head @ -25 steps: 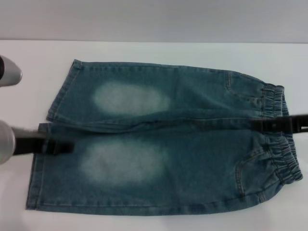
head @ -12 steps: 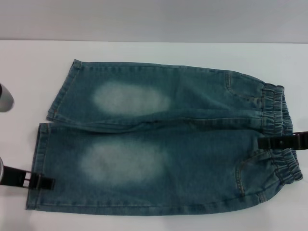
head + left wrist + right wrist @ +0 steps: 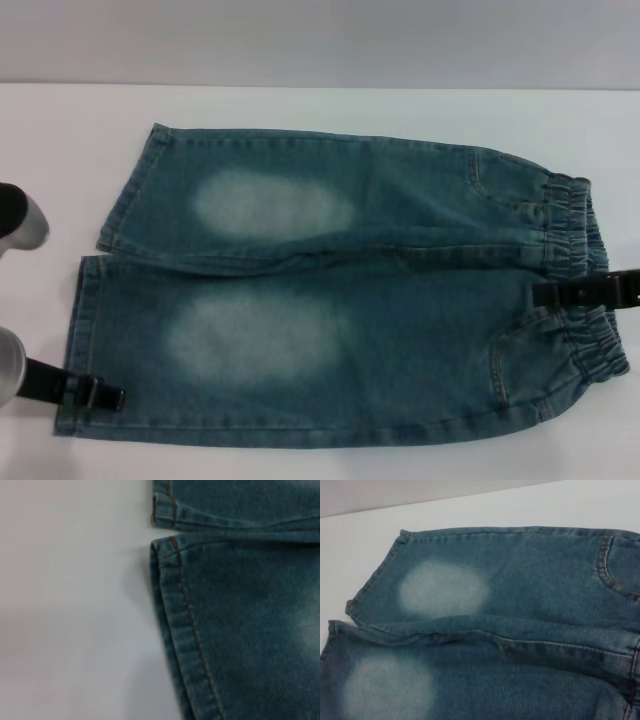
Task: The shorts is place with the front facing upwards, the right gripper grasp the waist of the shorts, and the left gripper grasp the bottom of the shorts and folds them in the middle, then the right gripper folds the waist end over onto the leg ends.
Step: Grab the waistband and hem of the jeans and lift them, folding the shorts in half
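Note:
The blue-green denim shorts (image 3: pixel 350 300) lie flat and front-up on the white table, with pale oval patches on both legs. The gathered waist (image 3: pixel 572 215) is at the right, and the bottom of the shorts (image 3: pixel 72 330), with both straight hems, is at the left. My left gripper (image 3: pixel 95 394) reaches in from the left, its black tip over the near leg's hem close to the front corner. My right gripper (image 3: pixel 570 294) comes in from the right, over the near part of the waistband. The left wrist view shows the near leg's stitched hem (image 3: pixel 187 630). The right wrist view shows both legs (image 3: pixel 520 605).
White table (image 3: pixel 320 105) runs all round the shorts, with a grey wall behind. A silver part of the left arm (image 3: pixel 22 218) hangs beside the far leg's hem. The shorts' near edge lies close to the table's front.
My left gripper has moved from the gap between the legs toward the near corner of the near leg's hem. My right gripper has shifted nearer along the waistband.

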